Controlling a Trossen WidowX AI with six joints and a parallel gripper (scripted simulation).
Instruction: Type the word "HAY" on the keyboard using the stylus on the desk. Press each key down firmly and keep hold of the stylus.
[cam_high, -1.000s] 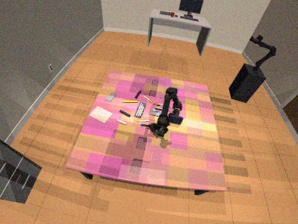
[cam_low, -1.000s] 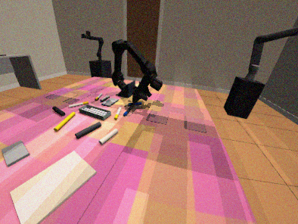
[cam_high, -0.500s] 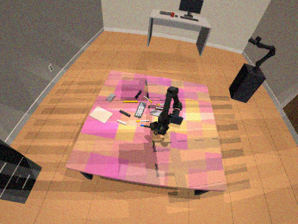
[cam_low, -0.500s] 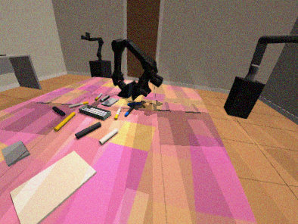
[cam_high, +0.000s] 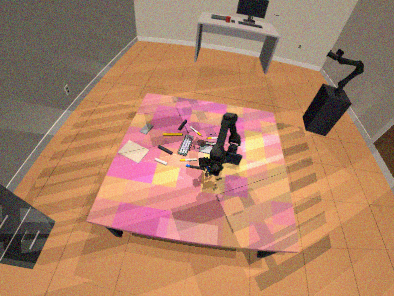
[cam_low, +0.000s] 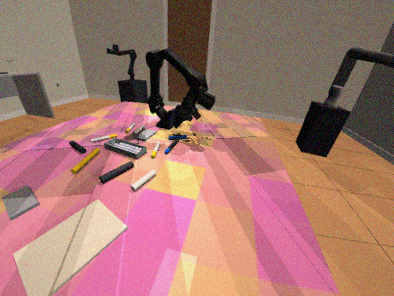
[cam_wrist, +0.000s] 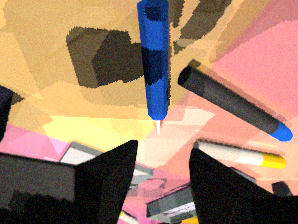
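The blue stylus (cam_wrist: 156, 65) (cam_low: 177, 136) lies on the patchwork-coloured table; its thin pale tip points toward my fingers in the wrist view. My gripper (cam_wrist: 163, 151) is partly open with nothing between its fingers. The stylus is just beyond the fingertips, apart from them. In the exterior view the gripper hangs low, close above and behind the stylus. The keyboard (cam_high: 185, 145) (cam_low: 125, 148) (cam_wrist: 172, 204) lies on the table to the left of the gripper in the top and exterior views. Its single key letters are too small to read.
A black marker with a blue end (cam_wrist: 235, 105) (cam_low: 172, 146) lies beside the stylus. A white and yellow marker (cam_wrist: 235, 152) (cam_low: 156, 149) lies between it and the keyboard. A yellow marker (cam_low: 86, 160), a black marker (cam_low: 117, 171), a white marker (cam_low: 144, 180) and a beige pad (cam_low: 70, 250) lie farther off.
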